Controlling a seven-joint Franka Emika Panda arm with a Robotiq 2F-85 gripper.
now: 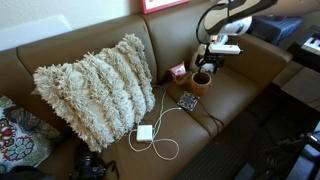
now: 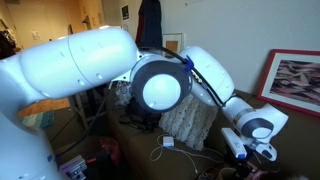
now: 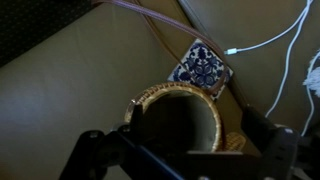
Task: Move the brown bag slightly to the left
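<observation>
In your wrist view the gripper (image 3: 178,140) has its jaws spread wide. One dark finger (image 3: 92,152) shows low on one side and the other is across the frame, with nothing clamped between them. The brown bag (image 3: 180,115) sits right between and just beyond them, its mouth facing up at you. It has a round, dark opening ringed by a pale, woven-looking tan rim (whether either finger touches it, you cannot tell). Just past the bag lies a flat square (image 3: 200,68) with a blue-and-white pattern, close to the rim. A white cable (image 3: 275,40) runs beyond that across the brown leather couch (image 3: 70,80).

In an exterior view the bag stands upright on the seat cushion near the couch's arm, small and orange-brown, directly under your gripper. Well apart from it along the seat, a white charger block (image 1: 144,133) lies in front of the big shaggy cream pillow (image 1: 95,88), which leans against the backrest.
</observation>
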